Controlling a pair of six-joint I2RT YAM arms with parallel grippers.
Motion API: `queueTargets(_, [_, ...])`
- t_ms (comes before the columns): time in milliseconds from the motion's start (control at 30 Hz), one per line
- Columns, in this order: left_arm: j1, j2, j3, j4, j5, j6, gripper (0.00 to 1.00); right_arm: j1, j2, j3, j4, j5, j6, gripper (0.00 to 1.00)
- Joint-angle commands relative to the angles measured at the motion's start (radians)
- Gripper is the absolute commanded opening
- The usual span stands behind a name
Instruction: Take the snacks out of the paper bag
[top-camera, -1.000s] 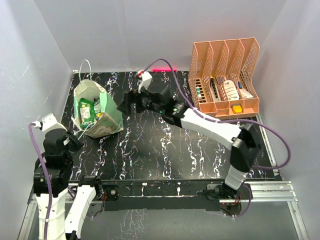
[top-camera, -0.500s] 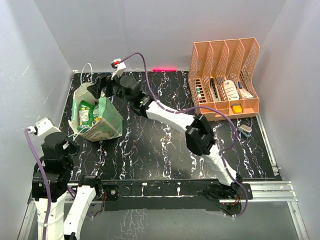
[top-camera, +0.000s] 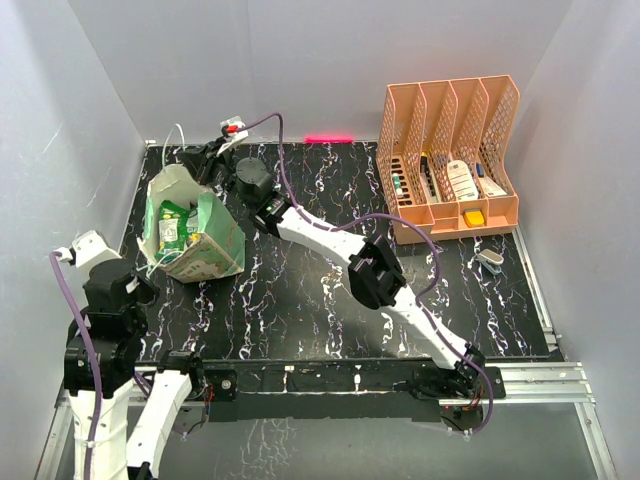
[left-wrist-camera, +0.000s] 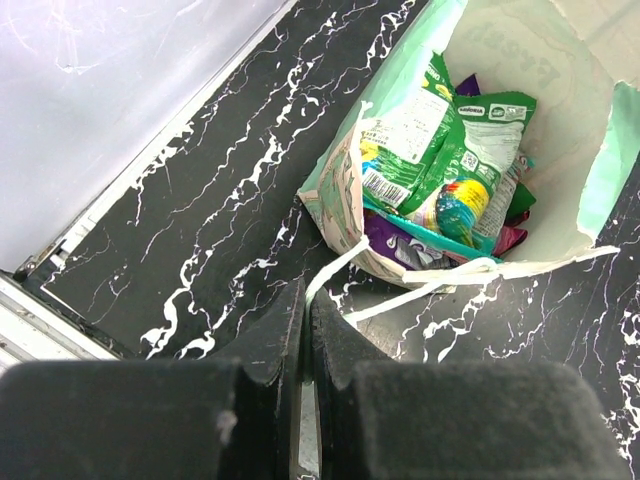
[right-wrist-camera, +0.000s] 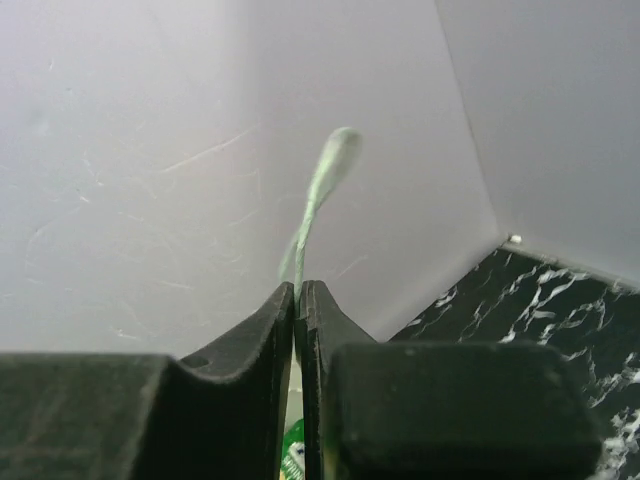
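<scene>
At far left, pinching the bag (top-camera: 207, 255) by its far string handle with the right claw (top-camera: 203, 160); left claw (left-wrist-camera: 306, 292) closed on the other string (left-wrist-camera: 420, 290); snacks (left-wrist-camera: 440, 150) inside; organizer (top-camera: 450, 150) far right.

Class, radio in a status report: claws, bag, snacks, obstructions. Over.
Right claw shut on paper bag string handle. Left claw shut, string handle at its tips. Snacks inside bag. Nothing blocking.

R gripper (right-wrist-camera: 299, 292) fills the bottom of frame; black fingers (right-wrist-camera: 240, 350) pressed nearly together w/ a thin mint-green string handle of the paper bag (right-wrist-camera: 322, 190) nipped between the tips; handle stands up & bends right, blurred at top; bit of green print (right-wrist-camera: 291, 465) low in the gap, too small to ID; pale walls (right-wrist-camera: 150, 150) behind; black white-veined table (right-wrist-camera: 570, 330) lower right.
</scene>
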Motion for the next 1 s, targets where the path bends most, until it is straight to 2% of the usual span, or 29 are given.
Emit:
queueTargets(0, [-0.003,0.030,0.058,0.034,-0.035,0.018,0.00,-0.004,-0.054,0.026,0.129,0.044,-0.027,0.07])
queueTargets(100, [-0.002,0.053,0.074,0.049,-0.017,0.024,0.00,-0.004,-0.181,-0.142,0.147,0.109,-0.061,0.07])
queueTargets(167, [-0.002,0.070,0.083,0.070,0.010,0.031,0.03,-0.005,-0.315,-0.319,0.162,0.162,-0.082,0.07])
queueTargets(400, [-0.002,0.164,0.170,0.125,0.187,-0.005,0.14,-0.004,-0.714,-0.825,0.182,0.282,-0.120,0.07])
queueTargets(600, [-0.002,0.278,0.256,0.132,0.351,-0.089,0.20,-0.004,-1.029,-1.175,0.103,0.340,-0.021,0.07])
queueTargets(767, [-0.002,0.403,0.329,0.120,0.442,-0.139,0.22,-0.004,-1.235,-1.397,0.050,0.368,0.063,0.07])
queueTargets(800, [-0.002,0.427,0.361,0.107,0.454,-0.139,0.26,-0.004,-1.266,-1.425,0.044,0.365,0.068,0.07])
queueTargets(900, [-0.002,0.474,0.441,0.098,0.506,-0.108,0.60,-0.004,-1.345,-1.488,-0.014,0.392,0.091,0.07])
queueTargets(933, [-0.002,0.492,0.454,0.105,0.526,-0.094,0.66,-0.004,-1.371,-1.504,-0.033,0.406,0.102,0.07])
queueTargets(967, [-0.002,0.514,0.465,0.108,0.548,-0.083,0.67,-0.004,-1.396,-1.520,-0.040,0.412,0.105,0.07])
